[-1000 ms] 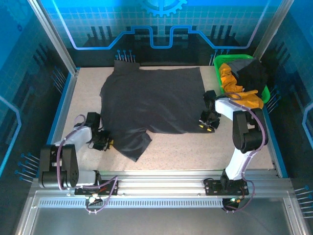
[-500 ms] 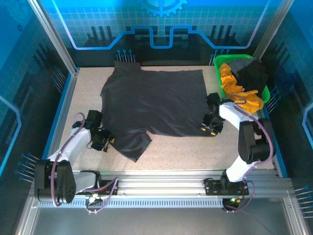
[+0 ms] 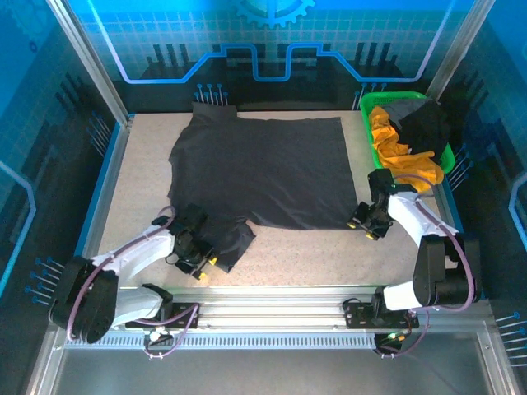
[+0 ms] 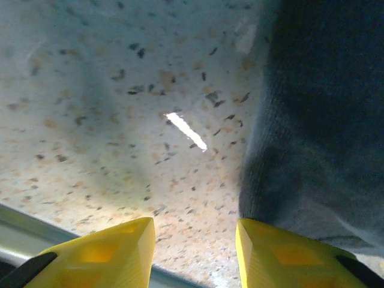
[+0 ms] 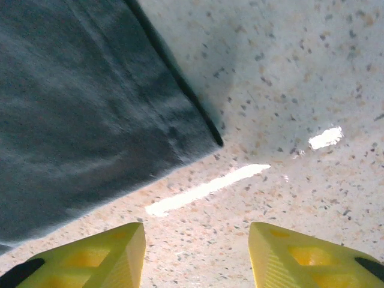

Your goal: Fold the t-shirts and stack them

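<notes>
The charcoal t-shirt (image 3: pixel 263 169) lay spread flat on the speckled beige table (image 3: pixel 313 255), its sleeve (image 3: pixel 232 243) beside the left gripper (image 3: pixel 204 268) and its hem corner (image 3: pixel 339 219) beside the right gripper (image 3: pixel 363 230). Both jaws stood partly open, gripping nothing. Blue-lit walls (image 3: pixel 272 33) ringed us, and a green basket (image 3: pixel 372 103) sat far right.

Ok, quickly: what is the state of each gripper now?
Left gripper: open, holding nothing, at the edge of the shirt.
Right gripper: open, holding nothing, near the shirt's corner.
</notes>
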{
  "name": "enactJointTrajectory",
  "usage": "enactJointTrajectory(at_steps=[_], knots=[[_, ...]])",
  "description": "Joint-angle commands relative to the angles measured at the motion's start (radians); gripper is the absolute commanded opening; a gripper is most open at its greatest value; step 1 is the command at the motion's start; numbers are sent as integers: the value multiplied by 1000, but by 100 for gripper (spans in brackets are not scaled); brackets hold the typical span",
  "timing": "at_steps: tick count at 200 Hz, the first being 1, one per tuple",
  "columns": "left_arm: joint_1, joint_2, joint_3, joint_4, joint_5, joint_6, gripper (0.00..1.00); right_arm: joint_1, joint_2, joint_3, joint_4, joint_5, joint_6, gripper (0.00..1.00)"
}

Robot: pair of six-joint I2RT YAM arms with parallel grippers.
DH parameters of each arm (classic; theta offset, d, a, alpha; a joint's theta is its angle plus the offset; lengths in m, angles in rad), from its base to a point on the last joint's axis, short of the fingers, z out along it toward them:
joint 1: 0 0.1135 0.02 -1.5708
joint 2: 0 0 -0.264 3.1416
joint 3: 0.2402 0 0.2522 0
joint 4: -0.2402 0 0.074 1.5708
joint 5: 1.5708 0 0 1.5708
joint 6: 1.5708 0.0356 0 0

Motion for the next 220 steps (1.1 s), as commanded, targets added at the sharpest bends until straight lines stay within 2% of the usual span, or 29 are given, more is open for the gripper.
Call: enactJointTrajectory(at_steps=[1,43,64,110,121,137,175,220], knots=[[-22,25,22,59,-7,-59,41,-22,-43,-34,5,-52,-13,49],[-84,-24,80,-87,-63,-136,40,-57,-64,-58,15,-74,-8,49],[-88,-17,64,-52,-49,-161,40,-58,-53,-43,15,-79,-9,49],[-103,167,82,55,-12,-117,36,-59,-31,-29,7,-79,3,49],[-104,203,97,64,-18,-96,28,-58,-33,-30,5,-76,12,49],[-103,216,125,14,-67,-52,0,-59,-36,-37,3,-58,33,49],[-103,109,88,-91,-94,10,0,-80,-25,-87,90,-55,94,48],[-96,26,50,-145,-85,18,0,-84,92,-62,186,-86,117,40]])
